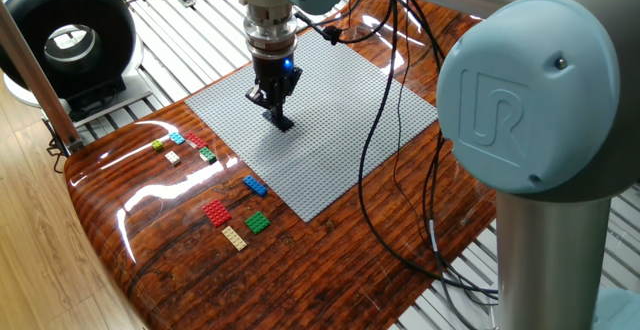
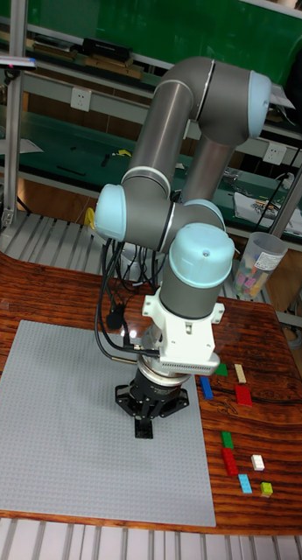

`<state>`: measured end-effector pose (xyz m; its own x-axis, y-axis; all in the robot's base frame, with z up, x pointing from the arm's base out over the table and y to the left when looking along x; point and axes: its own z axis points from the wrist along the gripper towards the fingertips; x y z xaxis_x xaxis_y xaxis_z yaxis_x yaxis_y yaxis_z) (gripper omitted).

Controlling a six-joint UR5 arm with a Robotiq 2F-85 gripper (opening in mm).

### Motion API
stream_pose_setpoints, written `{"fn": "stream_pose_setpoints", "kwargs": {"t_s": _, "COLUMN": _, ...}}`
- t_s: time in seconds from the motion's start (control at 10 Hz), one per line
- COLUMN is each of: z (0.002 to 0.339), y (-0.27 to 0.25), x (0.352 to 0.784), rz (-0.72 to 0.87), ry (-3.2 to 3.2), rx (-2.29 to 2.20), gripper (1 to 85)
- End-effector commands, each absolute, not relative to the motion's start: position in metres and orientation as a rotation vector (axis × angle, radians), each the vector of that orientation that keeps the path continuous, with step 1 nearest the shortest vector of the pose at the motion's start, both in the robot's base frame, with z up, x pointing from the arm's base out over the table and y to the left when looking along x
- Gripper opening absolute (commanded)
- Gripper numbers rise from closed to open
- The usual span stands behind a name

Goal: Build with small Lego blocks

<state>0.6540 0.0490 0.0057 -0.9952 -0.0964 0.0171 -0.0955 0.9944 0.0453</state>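
End effector (image 1: 279,120) (image 2: 144,428) pointing straight down over the grey studded baseplate (image 1: 320,160) (image 2: 72,437), tips at or just above the studs near the plate's middle; fingers close together around something small and dark, though whether gripping a brick or merely shut cannot be told from either view. Small blue light glowing on the wrist body just above the fingers. Black cables (image 1: 385,170) trailing from the wrist across the baseplate and over the far edge of the desk (image 1: 170,270). Off the plate, on the glossy wood-grain desk, loose small Lego blocks in two clusters. Nearer cluster just beside the plate's corner: blue brick (image 1: 255,185) (image 2: 206,388) closest to the plate, red brick (image 1: 217,212) (image 2: 243,395), green brick (image 1: 258,222) (image 2: 221,370) and tan brick (image 1: 234,237) (image 2: 240,374) close together but apart. Farther cluster along the same edge of the plate: red and green bricks (image 1: 201,148) (image 2: 228,448) touching in a row, light blue brick (image 1: 177,138) (image 2: 245,483), white brick (image 1: 173,156) (image 2: 257,462), yellow-green brick (image 1: 158,145) (image 2: 267,489). Beyond the desk edge in the fixed view, a black ring-shaped device (image 1: 65,35) standing on the slatted floor. In the tall view, a clear container (image 2: 256,264) of coloured pieces standing at the back of the desk.
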Motion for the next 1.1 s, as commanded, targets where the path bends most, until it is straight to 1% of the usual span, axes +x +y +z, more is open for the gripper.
{"fn": "stream_pose_setpoints", "kwargs": {"t_s": 0.0, "z": 0.0105, "y": 0.0488, "x": 0.6554, "rz": -0.096, "ry": -3.117, "rx": 0.155, "gripper": 1.0}}
{"fn": "stream_pose_setpoints", "kwargs": {"t_s": 1.0, "z": 0.0079, "y": 0.0564, "x": 0.6563, "rz": -0.106, "ry": -3.119, "rx": 0.117, "gripper": 1.0}}
